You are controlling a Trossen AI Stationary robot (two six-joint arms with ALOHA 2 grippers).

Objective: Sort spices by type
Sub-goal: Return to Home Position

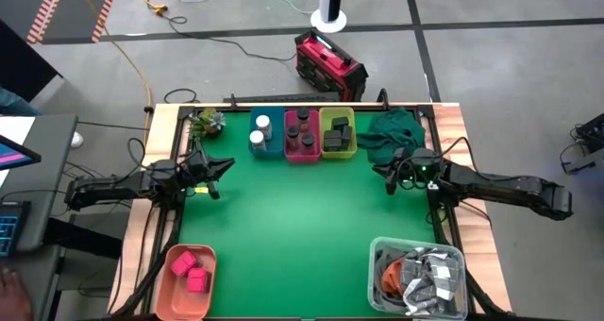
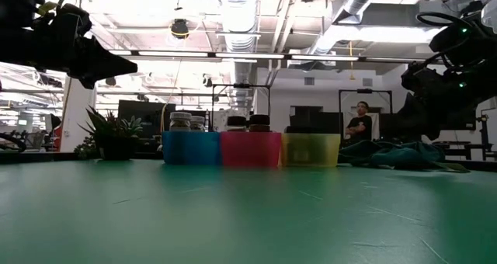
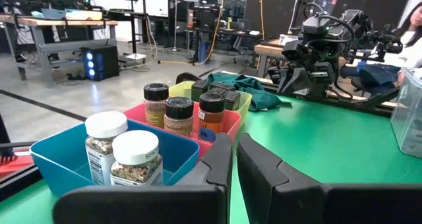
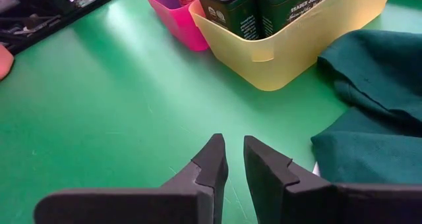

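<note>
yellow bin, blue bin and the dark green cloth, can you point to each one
yellow bin (image 4: 310, 49): right wrist view, on its outer side wall.
blue bin (image 2: 191, 149): low view, on its front wall.
dark green cloth (image 1: 388, 131): high view, on the middle of the bunched fabric.

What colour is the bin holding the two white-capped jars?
Blue. The bin with the jars shows best in the left wrist view.

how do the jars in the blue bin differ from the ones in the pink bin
The blue bin holds two white-capped jars; the pink bin holds three dark-capped jars. The white-capped jars hold pale flakes, the dark-capped jars orange-brown spice. Both kinds are clear and upright.
</note>
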